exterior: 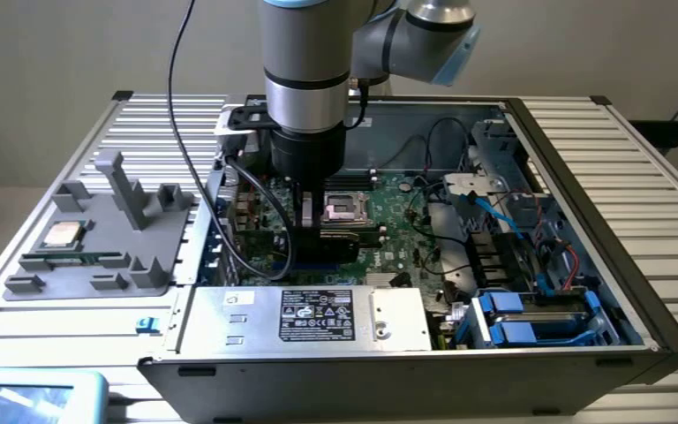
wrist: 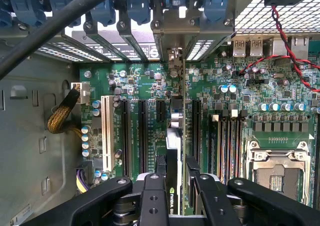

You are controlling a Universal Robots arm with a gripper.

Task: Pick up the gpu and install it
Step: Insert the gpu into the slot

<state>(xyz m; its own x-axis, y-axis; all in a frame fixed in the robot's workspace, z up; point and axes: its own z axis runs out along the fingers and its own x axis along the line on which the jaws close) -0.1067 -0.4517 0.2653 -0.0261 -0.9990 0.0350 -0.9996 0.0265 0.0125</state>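
The gpu (wrist: 174,136) stands on edge between my fingers in the wrist view, with its silver bracket end toward the case's rear slot openings and a logo on its black face near my fingertips. My gripper (wrist: 175,183) is shut on the gpu, one black finger (wrist: 152,196) on each side. The card hangs just over the long black expansion slots of the green motherboard (wrist: 145,86). In the exterior view my gripper (exterior: 315,208) reaches down into the open computer case (exterior: 575,177), and the dark gpu (exterior: 321,243) sits low against the board.
A grey fixture (exterior: 103,238) at the exterior view's left holds a square silver chip (exterior: 61,234) and a green memory stick (exterior: 74,259). The power supply (exterior: 315,318), the processor socket (wrist: 275,171), blue drive bays (exterior: 528,322) and a black cable (wrist: 60,21) crowd the case.
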